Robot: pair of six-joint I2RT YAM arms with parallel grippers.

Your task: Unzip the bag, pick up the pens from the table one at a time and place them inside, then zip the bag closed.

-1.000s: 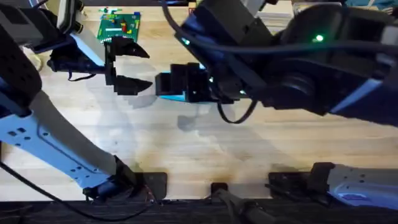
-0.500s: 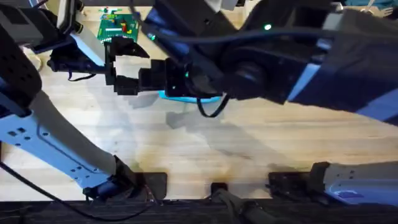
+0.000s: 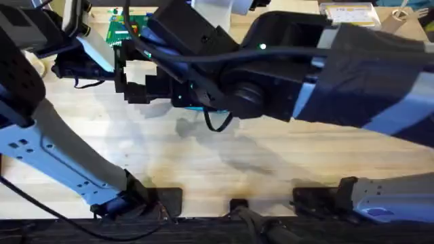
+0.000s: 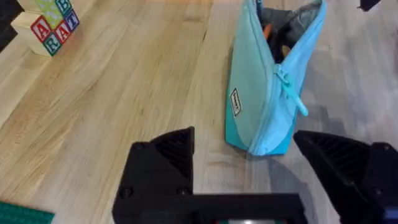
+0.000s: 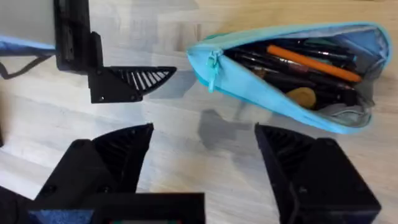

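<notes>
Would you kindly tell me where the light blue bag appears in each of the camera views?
Overhead: a sliver of the bag under the right arm.
Left wrist: upper centre-right, mouth open.
Right wrist: upper right, unzipped, orange pen inside.
Shared landmark: the teal zipper pull.

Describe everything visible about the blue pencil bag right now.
The bag is a light blue soft fabric pouch, long and oval, lying on the wooden table. Its lengthwise zipper is open, the mouth gaping, and the teal pull tab hangs at one end. Inside are several dark pens, an orange pen and a small brownish object. A small label sits on one side. Neither hand touches it: the left hand and right hand are both open close by.
</notes>
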